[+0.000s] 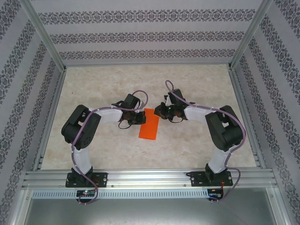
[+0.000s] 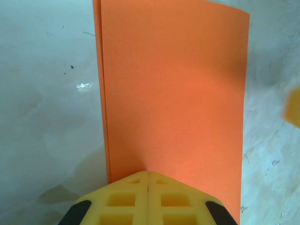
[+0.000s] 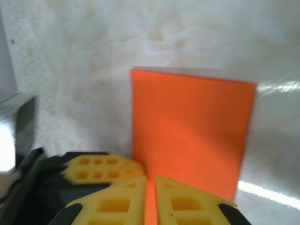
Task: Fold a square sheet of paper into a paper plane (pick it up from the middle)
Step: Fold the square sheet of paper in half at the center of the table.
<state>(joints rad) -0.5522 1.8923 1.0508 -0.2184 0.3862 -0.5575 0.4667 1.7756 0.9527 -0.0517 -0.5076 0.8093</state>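
Observation:
The square sheet of paper (image 1: pixel 149 126) lies flat on the table, bright orange and folded in half into a narrow rectangle. Two layers show along its left edge in the left wrist view (image 2: pixel 173 89). My left gripper (image 1: pixel 139 117) is shut, its yellow fingertips (image 2: pixel 140 180) gripping the paper's near end. My right gripper (image 1: pixel 161 112) sits at the paper's far right corner. Its jaws (image 3: pixel 150 180) stand a narrow slit apart over the paper (image 3: pixel 192 131), and orange shows through the slit. The left gripper's fingers (image 3: pixel 101 168) lie just left of it.
The beige marbled tabletop (image 1: pixel 197 89) is framed by aluminium rails (image 1: pixel 243 108) and patterned walls. Both arms bend inward from their bases at the near edge, so the two grippers almost meet over the paper.

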